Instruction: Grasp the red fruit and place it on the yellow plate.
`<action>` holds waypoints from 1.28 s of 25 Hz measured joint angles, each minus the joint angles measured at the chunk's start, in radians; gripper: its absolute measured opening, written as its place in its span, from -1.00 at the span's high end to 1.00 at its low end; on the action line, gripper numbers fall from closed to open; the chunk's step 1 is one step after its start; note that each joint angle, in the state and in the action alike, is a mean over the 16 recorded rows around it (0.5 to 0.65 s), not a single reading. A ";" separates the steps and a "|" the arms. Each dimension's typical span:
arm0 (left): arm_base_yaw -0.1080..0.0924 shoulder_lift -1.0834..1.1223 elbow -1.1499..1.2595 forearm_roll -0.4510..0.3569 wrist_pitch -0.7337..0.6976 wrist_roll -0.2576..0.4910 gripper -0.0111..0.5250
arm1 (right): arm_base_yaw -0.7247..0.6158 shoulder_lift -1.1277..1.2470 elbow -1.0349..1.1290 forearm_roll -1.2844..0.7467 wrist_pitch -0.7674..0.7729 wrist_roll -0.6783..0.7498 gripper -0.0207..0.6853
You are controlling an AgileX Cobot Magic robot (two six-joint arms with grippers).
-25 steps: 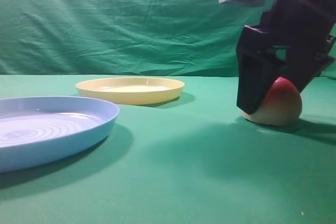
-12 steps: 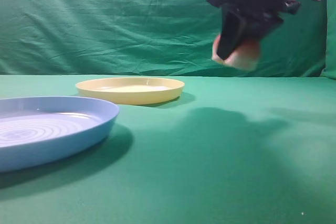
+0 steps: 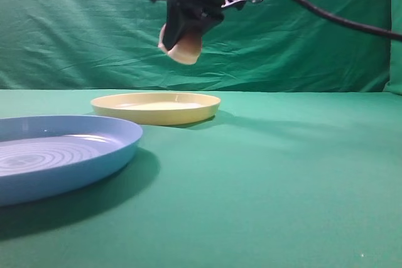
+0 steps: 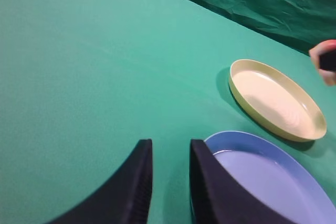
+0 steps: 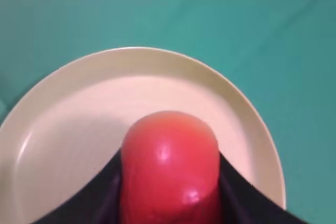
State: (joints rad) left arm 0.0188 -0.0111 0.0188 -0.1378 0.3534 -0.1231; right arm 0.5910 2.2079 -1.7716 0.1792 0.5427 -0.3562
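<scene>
Red fruit (image 3: pixel 183 47), a second ago on the green cloth (image 3: pixel 270 180) far right, now hangs clamped in the right gripper (image 3: pixel 186 32) above the yellow plate (image 3: pixel 156 107); lowering and release remain. Left gripper (image 4: pixel 169 182) idles, jaws narrowly apart, near the blue plate (image 3: pixel 59 152)

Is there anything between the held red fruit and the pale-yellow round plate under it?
Nothing: in the exterior high view only air separates the glossy red fruit from the shallow pale-yellow plastic plate; the right wrist view shows bare plate.
</scene>
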 joint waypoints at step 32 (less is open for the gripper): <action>0.000 0.000 0.000 0.000 0.000 0.000 0.37 | 0.001 -1.027 0.515 -0.076 0.273 0.181 0.94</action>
State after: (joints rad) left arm 0.0188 -0.0111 0.0188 -0.1378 0.3534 -0.1231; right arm 0.5925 1.1813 -1.2563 0.1035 0.8158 -0.1753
